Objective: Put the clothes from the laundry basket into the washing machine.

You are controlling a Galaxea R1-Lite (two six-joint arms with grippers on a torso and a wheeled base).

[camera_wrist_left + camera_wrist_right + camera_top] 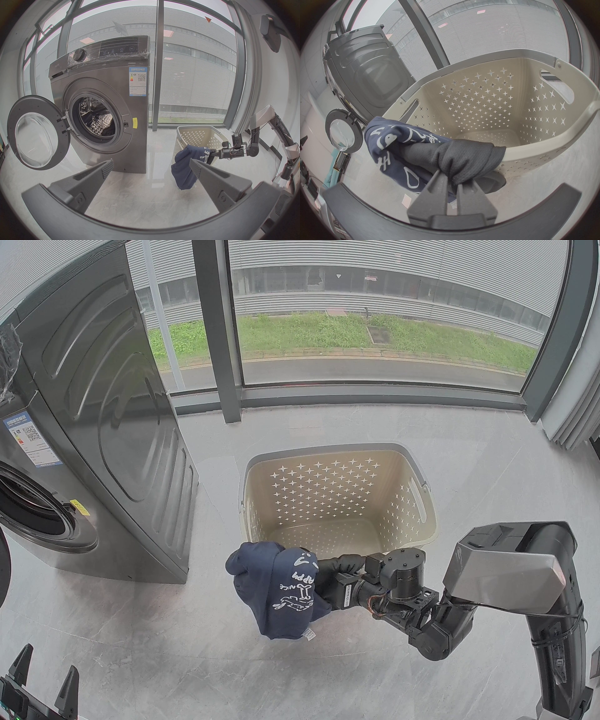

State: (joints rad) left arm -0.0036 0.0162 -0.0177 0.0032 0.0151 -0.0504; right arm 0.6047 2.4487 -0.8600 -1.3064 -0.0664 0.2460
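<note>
Here the right gripper (452, 182) clamps a black garment beside a navy printed one (278, 596), held at the laundry basket's (337, 449) seven o'clock, probably for carrying to the washing machine (112, 427) at ten o'clock. The left gripper (150, 162) hangs spread and empty.

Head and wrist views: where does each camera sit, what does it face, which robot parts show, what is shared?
Head view: on the head, facing down at basket, washing machine; right arm, left gripper show.
Left wrist view: on left arm, facing the machine's open door; its gripper open.
Right wrist view: on right arm, facing the basket; right gripper shut on clothes.
Shared: basket, clothes.
</note>
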